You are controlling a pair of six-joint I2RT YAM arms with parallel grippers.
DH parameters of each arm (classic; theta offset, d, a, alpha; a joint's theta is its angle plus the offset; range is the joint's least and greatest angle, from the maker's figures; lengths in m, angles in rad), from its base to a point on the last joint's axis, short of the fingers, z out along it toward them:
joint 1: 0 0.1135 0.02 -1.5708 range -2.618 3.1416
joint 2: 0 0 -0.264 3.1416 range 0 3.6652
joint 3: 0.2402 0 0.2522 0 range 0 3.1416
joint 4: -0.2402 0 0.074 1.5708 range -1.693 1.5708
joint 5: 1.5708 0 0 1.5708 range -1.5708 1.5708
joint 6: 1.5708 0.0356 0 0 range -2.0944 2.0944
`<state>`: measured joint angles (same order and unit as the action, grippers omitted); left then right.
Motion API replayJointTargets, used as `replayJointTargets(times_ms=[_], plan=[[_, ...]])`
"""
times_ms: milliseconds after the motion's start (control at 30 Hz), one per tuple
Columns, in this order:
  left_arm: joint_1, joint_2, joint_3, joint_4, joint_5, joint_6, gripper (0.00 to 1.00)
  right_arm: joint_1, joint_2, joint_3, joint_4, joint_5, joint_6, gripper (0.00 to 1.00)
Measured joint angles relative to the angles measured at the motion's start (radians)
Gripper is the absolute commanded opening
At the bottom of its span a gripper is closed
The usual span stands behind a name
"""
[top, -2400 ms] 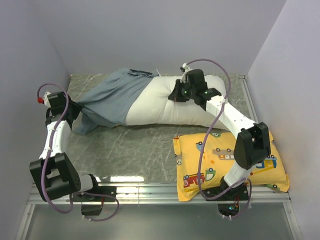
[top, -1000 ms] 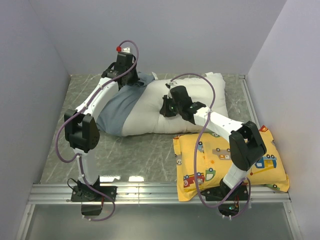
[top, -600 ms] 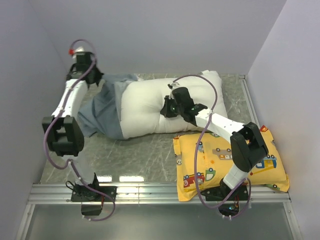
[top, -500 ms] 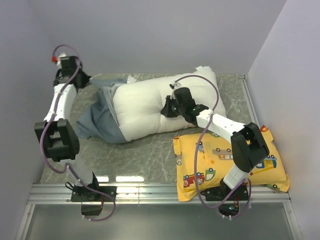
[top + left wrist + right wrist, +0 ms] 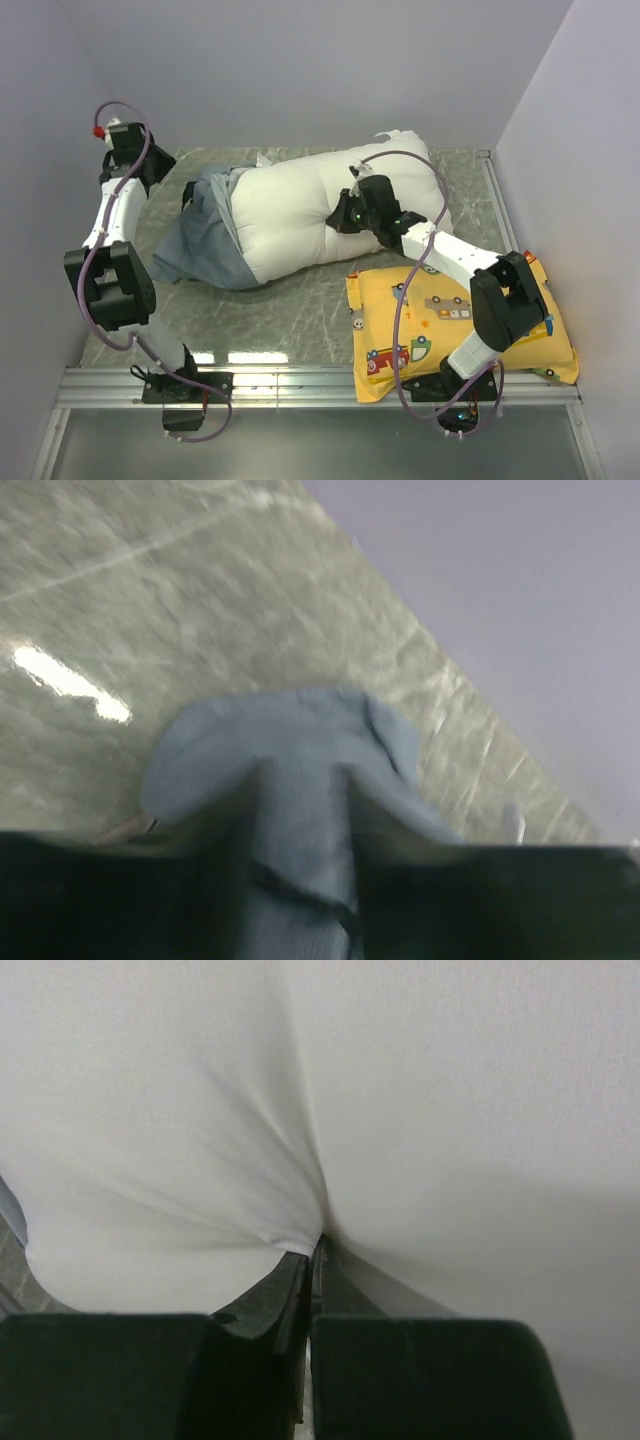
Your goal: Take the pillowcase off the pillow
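Observation:
The white pillow (image 5: 290,205) lies across the back of the table, its left end still inside the blue-grey pillowcase (image 5: 205,240), which trails off to the left. My left gripper (image 5: 158,172) is at the far left back, partly open and empty; the left wrist view shows the fabric beyond my jaws (image 5: 300,810). My right gripper (image 5: 340,216) is shut on a pinch of the pillow's white cloth near its middle. The right wrist view shows my jaws (image 5: 312,1245) closed on the pillow (image 5: 420,1110).
A yellow pillow with cartoon vehicles (image 5: 460,320) lies at the front right under my right arm. Grey walls close in the left, back and right. A metal rail (image 5: 300,385) runs along the near edge. Bare marble table (image 5: 290,310) shows in front of the pillow.
My left gripper swung from the pillow's top out to the far left corner, pulling the pillowcase. More white pillow is bared and the pillow has turned. My right gripper kept its pinch.

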<state>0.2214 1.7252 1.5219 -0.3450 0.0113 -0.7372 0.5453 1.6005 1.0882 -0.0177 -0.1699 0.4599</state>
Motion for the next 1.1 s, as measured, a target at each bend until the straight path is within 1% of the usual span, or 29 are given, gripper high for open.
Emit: replayJointTargets(times_ms=[100, 133, 200, 333, 467, 567, 600, 667, 700, 767, 800, 833, 867, 933, 967, 1033, 1067, 1100], plan=[[-0.077, -0.081, -0.103, 0.015, -0.021, 0.016, 0.70, 0.001, -0.003, 0.002, -0.002, 0.001, -0.002, 0.00], [-0.105, -0.122, -0.150, 0.019, -0.035, 0.018, 0.73, 0.003, -0.003, 0.003, -0.003, 0.003, -0.004, 0.00], [-0.175, -0.239, -0.260, 0.027, -0.071, 0.015, 0.76, 0.015, -0.003, 0.008, -0.010, 0.012, -0.008, 0.00], [-0.318, -0.495, -0.459, 0.045, -0.132, 0.009, 0.77, 0.041, 0.006, 0.039, -0.036, 0.043, -0.017, 0.00], [-0.414, -0.639, -0.573, 0.067, -0.183, -0.008, 0.76, 0.061, 0.021, 0.072, -0.057, 0.066, -0.028, 0.01], [-0.460, -0.676, -0.659, 0.082, -0.227, -0.025, 0.70, 0.069, 0.029, 0.085, -0.068, 0.077, -0.032, 0.09], [-0.468, -0.676, -0.690, 0.084, -0.240, -0.034, 0.65, 0.071, 0.029, 0.091, -0.075, 0.080, -0.034, 0.15], [-0.470, -0.668, -0.739, 0.087, -0.257, -0.045, 0.64, 0.080, 0.029, 0.104, -0.090, 0.097, -0.042, 0.21], [-0.470, -0.662, -0.763, 0.091, -0.264, -0.050, 0.61, 0.087, 0.029, 0.113, -0.101, 0.108, -0.049, 0.29], [-0.470, -0.647, -0.801, 0.106, -0.272, -0.062, 0.56, 0.104, 0.029, 0.133, -0.120, 0.125, -0.063, 0.39], [-0.470, -0.637, -0.813, 0.117, -0.272, -0.068, 0.46, 0.116, 0.029, 0.144, -0.130, 0.134, -0.072, 0.50], [-0.470, -0.622, -0.818, 0.129, -0.272, -0.077, 0.38, 0.130, 0.029, 0.155, -0.139, 0.144, -0.081, 0.55], [-0.470, -0.609, -0.821, 0.146, -0.272, -0.082, 0.27, 0.148, 0.029, 0.168, -0.150, 0.156, -0.095, 0.65], [-0.470, -0.595, -0.826, 0.175, -0.272, -0.093, 0.19, 0.194, 0.030, 0.197, -0.177, 0.187, -0.127, 0.71], [-0.470, -0.595, -0.831, 0.187, -0.272, -0.095, 0.13, 0.223, 0.036, 0.221, -0.193, 0.203, -0.143, 0.76], [-0.470, -0.598, -0.840, 0.205, -0.272, -0.098, 0.09, 0.286, 0.072, 0.294, -0.227, 0.238, -0.175, 0.80], [-0.470, -0.599, -0.843, 0.214, -0.272, -0.099, 0.06, 0.316, 0.101, 0.342, -0.247, 0.253, -0.192, 0.83], [-0.470, -0.600, -0.845, 0.218, -0.272, -0.099, 0.05, 0.344, 0.136, 0.388, -0.253, 0.269, -0.208, 0.84]])
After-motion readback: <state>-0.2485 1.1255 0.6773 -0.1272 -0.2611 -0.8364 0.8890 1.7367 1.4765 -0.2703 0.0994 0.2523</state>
